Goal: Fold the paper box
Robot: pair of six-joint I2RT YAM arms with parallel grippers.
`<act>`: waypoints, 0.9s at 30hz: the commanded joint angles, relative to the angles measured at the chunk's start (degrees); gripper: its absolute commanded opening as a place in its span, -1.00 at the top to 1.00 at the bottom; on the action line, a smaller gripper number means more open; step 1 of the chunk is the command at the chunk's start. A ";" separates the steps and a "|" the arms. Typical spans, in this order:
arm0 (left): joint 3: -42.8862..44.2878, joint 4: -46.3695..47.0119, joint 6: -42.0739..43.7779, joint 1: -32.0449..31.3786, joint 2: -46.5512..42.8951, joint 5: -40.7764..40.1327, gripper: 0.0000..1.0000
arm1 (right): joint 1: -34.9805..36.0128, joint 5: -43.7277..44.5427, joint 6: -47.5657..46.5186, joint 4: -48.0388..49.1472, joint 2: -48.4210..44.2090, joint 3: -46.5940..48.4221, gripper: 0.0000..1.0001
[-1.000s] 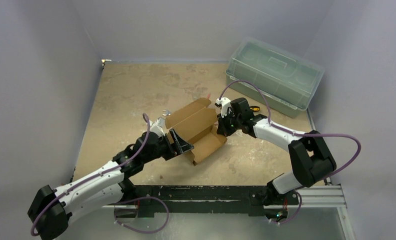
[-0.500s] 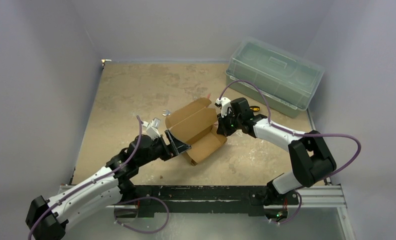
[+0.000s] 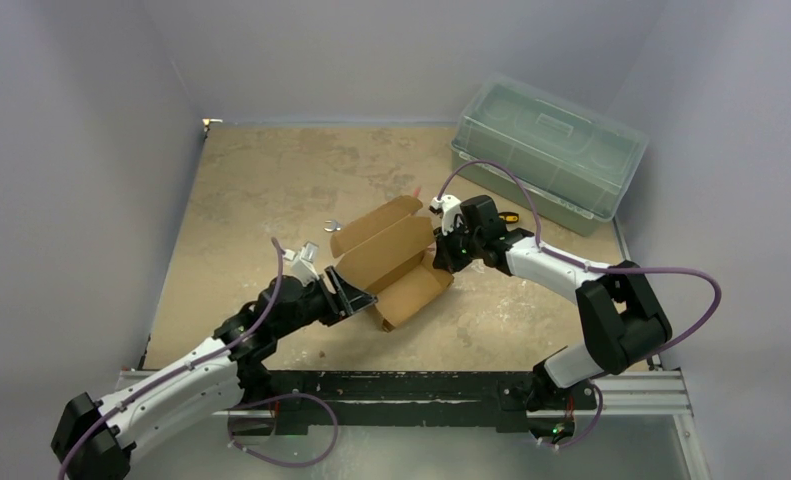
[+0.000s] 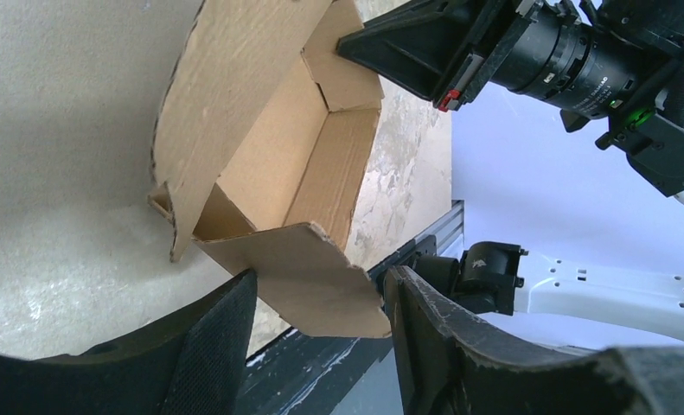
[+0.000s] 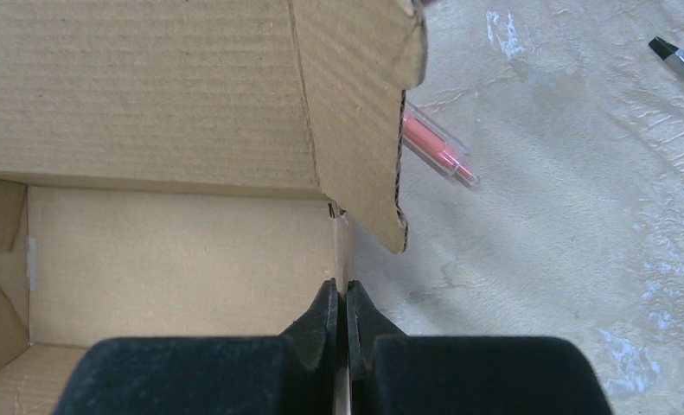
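The brown paper box lies half-formed in the middle of the table, walls up and flaps spread. My right gripper sits at its right end, shut on the thin edge of a box wall; a pale sliver of card shows between the fingertips. My left gripper is at the box's near-left corner. In the left wrist view its fingers stand apart, and a loose end flap lies flat across the gap, its edges close to both pads. The box's open inside faces that camera.
A green-tinted plastic lidded bin stands at the back right. A red pen lies just beyond the box, another pen tip farther right. A small metal wrench lies left of the box. The table's near rail is close.
My left gripper has barely moved and its jaws have narrowed round the end flap. The box and the right arm have stayed put.
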 commanded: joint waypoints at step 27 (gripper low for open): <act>1.83 12.12 -1.48 -0.07 12.63 1.51 0.37 | 1.39 0.11 -0.10 0.23 0.66 2.83 0.99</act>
